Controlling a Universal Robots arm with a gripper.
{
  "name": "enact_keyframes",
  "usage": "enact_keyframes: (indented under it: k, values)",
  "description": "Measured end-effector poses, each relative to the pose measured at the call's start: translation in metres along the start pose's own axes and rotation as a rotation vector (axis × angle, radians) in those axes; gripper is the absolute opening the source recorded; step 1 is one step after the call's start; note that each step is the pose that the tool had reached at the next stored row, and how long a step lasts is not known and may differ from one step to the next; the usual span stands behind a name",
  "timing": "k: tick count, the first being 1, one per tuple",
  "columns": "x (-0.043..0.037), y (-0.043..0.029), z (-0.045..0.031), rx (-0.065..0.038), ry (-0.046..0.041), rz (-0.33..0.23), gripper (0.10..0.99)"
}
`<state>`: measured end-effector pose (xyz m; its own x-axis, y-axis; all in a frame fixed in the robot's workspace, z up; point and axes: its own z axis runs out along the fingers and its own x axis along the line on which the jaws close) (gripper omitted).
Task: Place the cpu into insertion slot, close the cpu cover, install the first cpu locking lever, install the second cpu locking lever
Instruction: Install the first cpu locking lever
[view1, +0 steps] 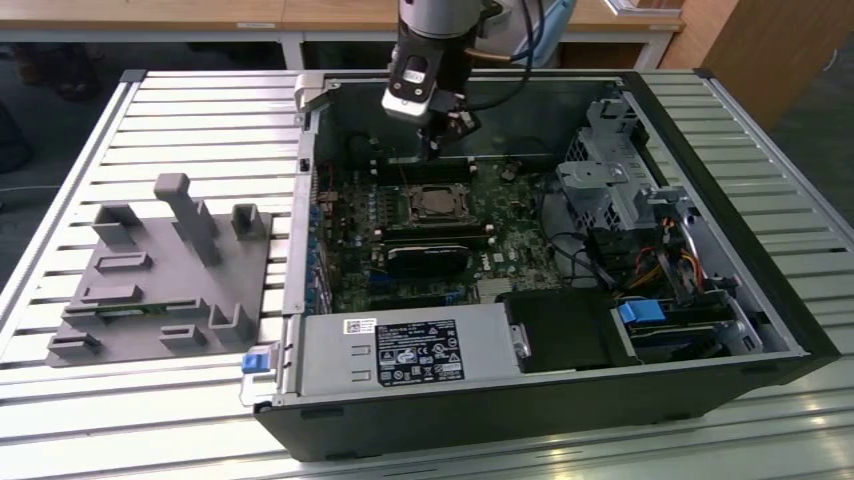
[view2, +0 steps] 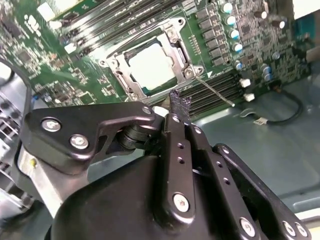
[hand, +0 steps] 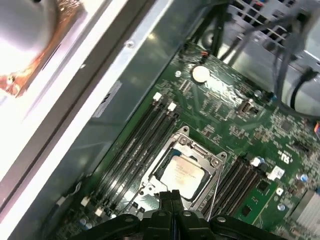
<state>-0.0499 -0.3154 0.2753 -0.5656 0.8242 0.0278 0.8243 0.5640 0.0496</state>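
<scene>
Two black metal fingers of the gripper are pressed together with nothing between them, so the tool is closed and empty; in the first wrist view a thin dark line marks where they meet. In the exterior view the gripper hangs a little above the square black-framed insertion slot, on the slot's side toward the rear wall of the open black computer case.

The small square cpu with its silvery-grey metal top lies flat inside this slot. The thin silvery metal cpu cover lies down around it, and the chip shows through its large window. So the placing and the closing of the cover seem already done.

From one corner of the slot a thin silvery wire lever runs out freely over the long black memory slots just beside the slot. It looks not yet hooked down. The fingertip is near this lever, but whether it touches cannot be judged. Probably the fingers are kept shut because together they make one narrow, stiff point, more fit to push a wire than to grasp it.
</scene>
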Motion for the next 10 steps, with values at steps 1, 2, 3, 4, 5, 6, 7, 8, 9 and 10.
enact_keyframes:
  k: [1,2,3,4,5,6,7,8,9,10]
  values:
    - [0.0000,0.0000,0.0000,0.001,0.0009,-0.018,0.106]
    - [0.0000,0.0000,0.0000,0.001,0.0018,-0.036,0.106]
    - [0.0000,0.0000,0.0000,0.002,0.0026,-0.054,0.106]
    - [0.0000,0.0000,0.0001,0.002,0.0035,-0.072,0.106]
    - [0.0000,0.0000,0.0001,0.003,0.0044,-0.090,0.106]
    - [0.0000,0.0000,0.0002,0.003,0.0053,-0.108,0.106]
    - [0.0000,0.0000,0.0003,0.003,0.0062,-0.126,0.106]
    - [0.0000,0.0000,0.0005,0.004,0.0072,-0.145,0.106]
    - [0.0000,0.0000,0.0006,0.004,0.0081,-0.163,0.106]
    - [0.0000,0.0000,0.0007,0.005,0.0090,-0.181,0.106]
